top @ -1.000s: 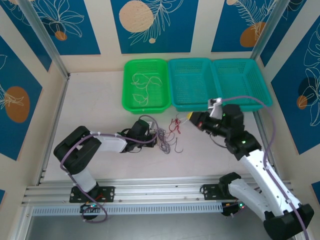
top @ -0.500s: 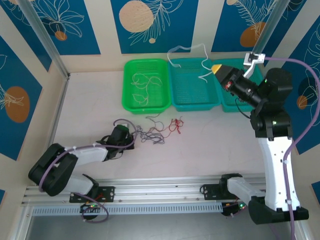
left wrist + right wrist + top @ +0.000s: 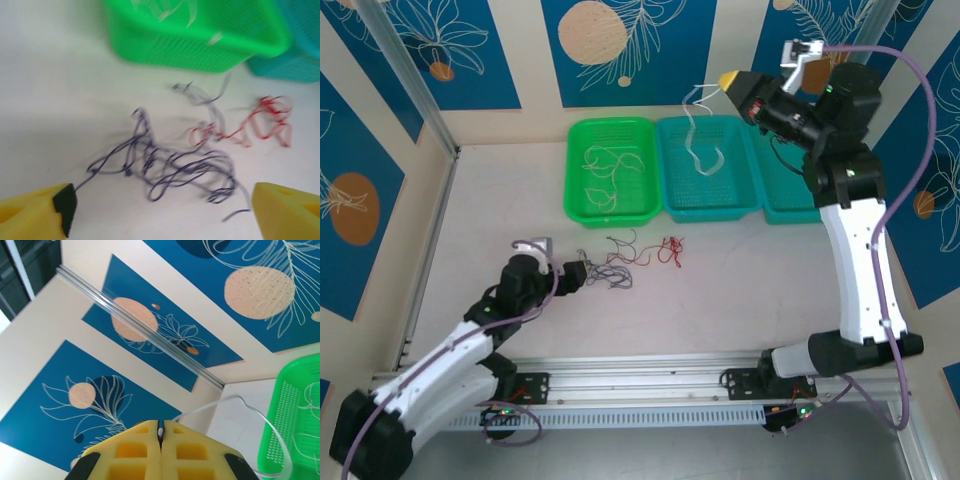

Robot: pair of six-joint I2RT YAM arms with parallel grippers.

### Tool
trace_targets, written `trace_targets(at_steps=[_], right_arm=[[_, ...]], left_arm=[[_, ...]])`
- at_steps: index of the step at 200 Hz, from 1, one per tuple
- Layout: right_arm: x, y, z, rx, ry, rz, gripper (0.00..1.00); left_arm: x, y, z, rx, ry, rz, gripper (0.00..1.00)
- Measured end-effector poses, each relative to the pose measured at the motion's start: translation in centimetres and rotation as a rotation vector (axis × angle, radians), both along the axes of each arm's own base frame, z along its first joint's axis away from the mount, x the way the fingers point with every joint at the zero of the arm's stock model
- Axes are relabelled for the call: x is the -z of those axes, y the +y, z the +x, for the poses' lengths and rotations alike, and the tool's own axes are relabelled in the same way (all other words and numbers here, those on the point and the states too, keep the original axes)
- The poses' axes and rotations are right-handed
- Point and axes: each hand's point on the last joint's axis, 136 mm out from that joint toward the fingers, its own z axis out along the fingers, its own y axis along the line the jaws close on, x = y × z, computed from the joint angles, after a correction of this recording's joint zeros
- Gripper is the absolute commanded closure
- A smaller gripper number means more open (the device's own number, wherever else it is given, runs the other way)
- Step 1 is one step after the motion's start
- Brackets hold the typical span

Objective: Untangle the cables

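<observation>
The right gripper [image 3: 728, 78], clamped on the whitish cable [image 3: 686, 130], has climbed from table level, the wire now hanging below it over the teal basket [image 3: 712, 214]. The left gripper [image 3: 160, 210] has sprung open and drawn back, leaving the black cable [image 3: 175, 165] loose just ahead of its fingers.

Green basket [image 3: 612, 217] beside two teal baskets [image 3: 710, 213] — on the table [image 3: 500, 200].

Three baskets [image 3: 720, 205], two arms [image 3: 855, 230], one red cable [image 3: 670, 250]
</observation>
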Motion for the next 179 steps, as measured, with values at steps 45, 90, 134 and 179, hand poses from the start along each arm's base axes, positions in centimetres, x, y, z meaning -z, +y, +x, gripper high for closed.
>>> trace_targets(at_steps=[45,90,134,179], right_arm=[[4.9,5.5,5.2,-0.028,0.065,-0.109,1.0],[12.3,9.8,11.1,0.005,0.143,-0.245,1.0],[27.2,15.6,15.2,-0.052,0.362,-0.403,0.71],[39.4,16.3,14.4,-0.107,0.591,-0.57,0.33]], left_arm=[[-6.8,-1.5,-1.8,0.124,-0.113,-0.098,0.0],[-5.3,-0.7,-3.0,0.12,-0.034,-0.058,0.0],[-4.4,-0.1,-3.8,0.111,-0.012,-0.051,0.0],[-2.5,-0.1,-4.0,0.104,0.07,-0.028,0.0]])
